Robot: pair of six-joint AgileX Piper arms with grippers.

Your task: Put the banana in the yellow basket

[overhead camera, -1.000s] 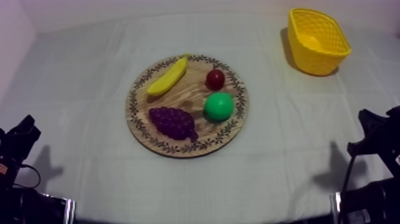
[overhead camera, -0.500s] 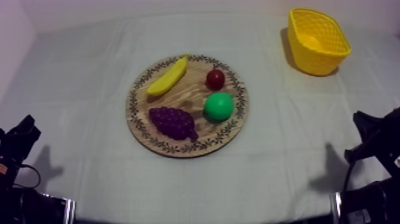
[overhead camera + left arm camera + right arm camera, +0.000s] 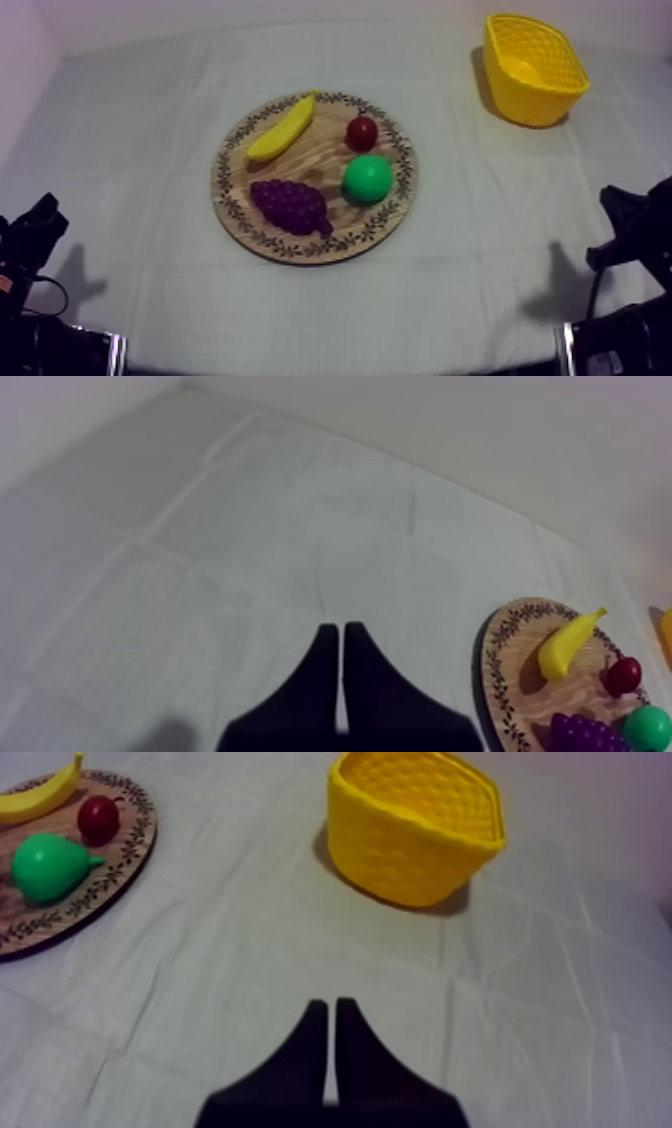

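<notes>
Jaws both sides shut on nothing, narrow wedges: L gripper point(image 3: 334, 628), R gripper point(image 3: 327, 1004); banana point(image 3: 283, 127) sits at 11 o'clock on board point(image 3: 300, 248), untouched, w/ basket point(image 3: 530, 105) well apart toward 2 o'clock. Vs 1 s ago only R arm point(image 3: 630, 215) has shifted a bit at its rest spot; fruit same. Prob. R is starting its reach; pick not begun.

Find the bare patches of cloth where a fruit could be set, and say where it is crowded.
Bare cloth: between the wooden board and the yellow basket, left of the board, and along the near edge. Crowded: the board, with banana, small red fruit, pear, grapes.
</notes>
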